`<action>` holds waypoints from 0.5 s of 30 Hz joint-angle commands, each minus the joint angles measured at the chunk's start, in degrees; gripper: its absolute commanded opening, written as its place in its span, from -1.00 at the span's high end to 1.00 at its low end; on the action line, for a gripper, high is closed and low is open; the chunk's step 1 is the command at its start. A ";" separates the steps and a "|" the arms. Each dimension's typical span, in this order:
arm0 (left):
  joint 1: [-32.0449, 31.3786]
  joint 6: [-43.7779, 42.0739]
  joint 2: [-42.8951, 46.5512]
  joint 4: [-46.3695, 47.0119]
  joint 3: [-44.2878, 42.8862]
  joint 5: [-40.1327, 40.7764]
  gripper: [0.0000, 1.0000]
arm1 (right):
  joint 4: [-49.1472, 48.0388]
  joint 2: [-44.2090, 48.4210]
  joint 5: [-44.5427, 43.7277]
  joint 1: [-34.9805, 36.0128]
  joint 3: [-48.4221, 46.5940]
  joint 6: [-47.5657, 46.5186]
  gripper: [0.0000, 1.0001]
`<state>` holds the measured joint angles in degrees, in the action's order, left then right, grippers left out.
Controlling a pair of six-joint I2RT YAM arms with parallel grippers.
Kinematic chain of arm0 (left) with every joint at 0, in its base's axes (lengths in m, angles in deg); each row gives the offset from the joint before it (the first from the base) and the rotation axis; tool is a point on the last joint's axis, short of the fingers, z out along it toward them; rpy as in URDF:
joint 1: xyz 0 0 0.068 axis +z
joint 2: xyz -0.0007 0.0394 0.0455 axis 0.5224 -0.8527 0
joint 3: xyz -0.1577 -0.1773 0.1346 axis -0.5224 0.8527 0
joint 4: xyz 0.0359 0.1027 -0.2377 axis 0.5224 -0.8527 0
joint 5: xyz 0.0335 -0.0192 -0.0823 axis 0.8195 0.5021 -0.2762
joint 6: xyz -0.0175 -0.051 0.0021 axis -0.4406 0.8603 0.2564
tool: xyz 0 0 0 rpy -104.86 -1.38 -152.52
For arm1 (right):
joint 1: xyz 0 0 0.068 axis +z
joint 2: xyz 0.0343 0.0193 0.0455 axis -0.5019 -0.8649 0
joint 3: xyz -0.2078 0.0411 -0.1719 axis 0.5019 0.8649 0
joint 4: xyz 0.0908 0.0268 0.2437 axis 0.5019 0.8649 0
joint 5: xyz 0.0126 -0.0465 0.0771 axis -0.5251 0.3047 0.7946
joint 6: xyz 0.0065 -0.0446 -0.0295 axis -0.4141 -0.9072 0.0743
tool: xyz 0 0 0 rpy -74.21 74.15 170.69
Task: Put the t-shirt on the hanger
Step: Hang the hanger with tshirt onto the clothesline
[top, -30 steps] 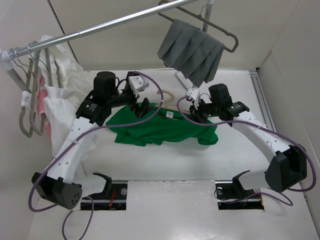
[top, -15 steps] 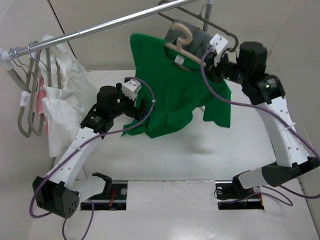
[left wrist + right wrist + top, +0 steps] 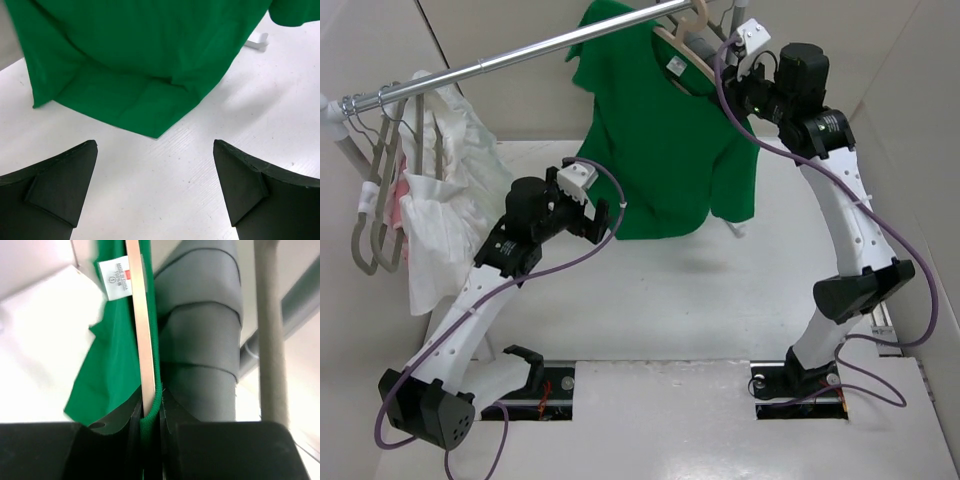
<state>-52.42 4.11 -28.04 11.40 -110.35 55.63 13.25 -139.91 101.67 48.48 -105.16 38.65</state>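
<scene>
Up at the rail [image 3: 500, 62], our right tool [image 3: 148, 420] clenches the hanger [image 3: 141, 325] with the t-shirt [image 3: 660, 150] draped on it; below the rail, our left tool [image 3: 155, 187] hangs released over the worktop [image 3: 175, 160]

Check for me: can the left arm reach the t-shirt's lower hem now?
Probably yes. The left gripper is open and faces the hem of the hanging t-shirt, with only bare table between them; nothing visible blocks it.
</scene>
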 commanded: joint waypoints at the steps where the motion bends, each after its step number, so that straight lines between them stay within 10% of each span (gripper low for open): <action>1: -0.17 -0.53 1.74 2.22 1.13 0.35 -1.00 | -11.73 2.60 -3.22 -1.82 2.48 5.26 1.00; 10: -0.17 -1.06 1.74 2.22 2.19 -0.18 -1.00 | -13.50 4.18 -5.43 -1.83 9.53 5.80 0.95; 15: -0.17 -0.44 2.27 2.22 6.05 0.35 -1.00 | -16.32 10.23 -3.94 -1.83 18.83 4.15 -0.36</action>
<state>-52.42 3.48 -27.51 12.45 -106.53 55.72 0.44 -133.77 98.17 47.08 -89.51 43.57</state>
